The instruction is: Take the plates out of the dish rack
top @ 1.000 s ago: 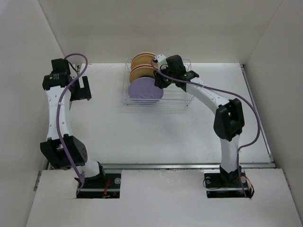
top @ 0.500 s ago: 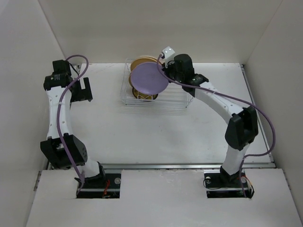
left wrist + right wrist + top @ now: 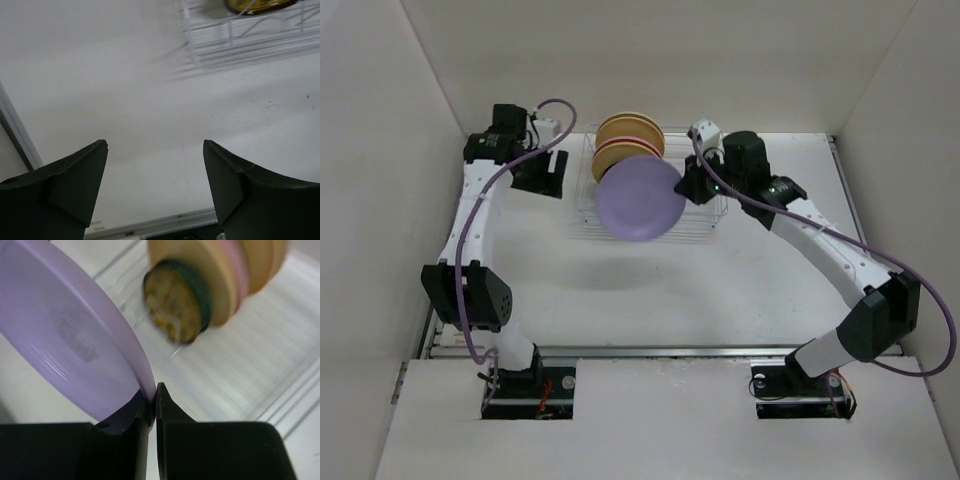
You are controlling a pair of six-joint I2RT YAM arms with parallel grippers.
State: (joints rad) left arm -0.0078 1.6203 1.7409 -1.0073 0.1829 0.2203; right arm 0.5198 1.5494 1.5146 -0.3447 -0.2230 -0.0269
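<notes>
A large lavender plate [image 3: 640, 198] hangs in the air over the front of the dish rack [image 3: 698, 224], and my right gripper [image 3: 688, 186] is shut on its right rim. The right wrist view shows the fingers [image 3: 152, 399] pinching the lavender plate [image 3: 75, 340] at its edge. Cream-tan [image 3: 625, 128] and pink [image 3: 623, 150] plates stand upright at the rack's back. In the right wrist view a small teal-rimmed amber-yellow disc shows in front of them. My left gripper [image 3: 542, 172] is open, empty and just left of the rack.
White walls close in the table on the left, back and right. A metal rail [image 3: 660, 351] runs along the near edge. In the left wrist view the rack's wire corner [image 3: 240, 42] lies ahead to the right, with bare table under the open left gripper [image 3: 155, 150].
My right arm has lifted the lavender plate out of the rack and swung it forward. My left arm has moved from the left wall toward the rack.
</notes>
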